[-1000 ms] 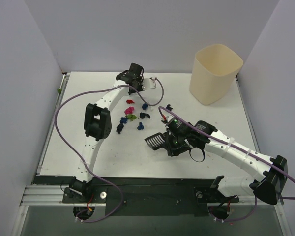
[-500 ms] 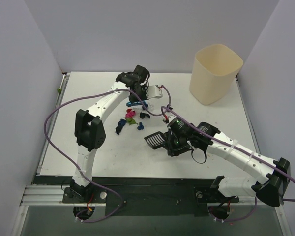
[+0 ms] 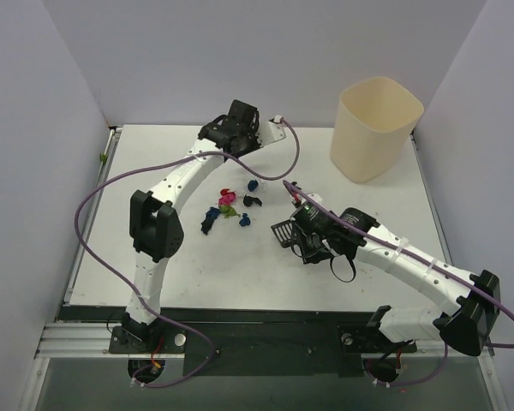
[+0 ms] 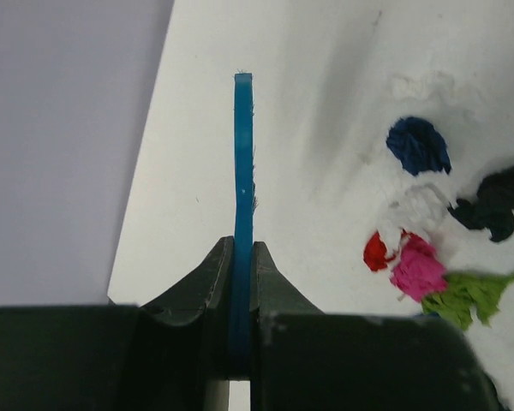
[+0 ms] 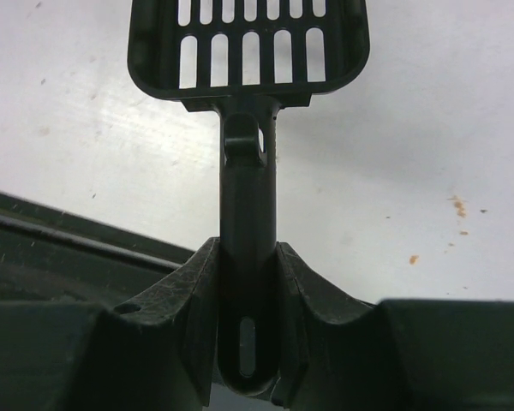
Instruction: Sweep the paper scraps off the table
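Top view, change: we are seeing the left gripper (image 3: 237, 128) pulling back toward the far edge of the flat white table (image 3: 111, 257); the right gripper (image 3: 313, 241) is drawing the black slotted plastic scoop (image 3: 283, 231) rightward, away from the tiny crumpled paper scraps (image 3: 227, 205)
Top view, meaning: the scraps are lying bunched mid-table, near the scoop but apart from it; we are judging that a fresh stroke is being set up
Left wrist: its fingers are clamping the thin blue hand brush (image 4: 242, 171), seen edge-on; scraps are lying to its right
Right wrist: its fingers are gripping the scoop's handle; no scraps are showing here
Writing: we are finding none readable
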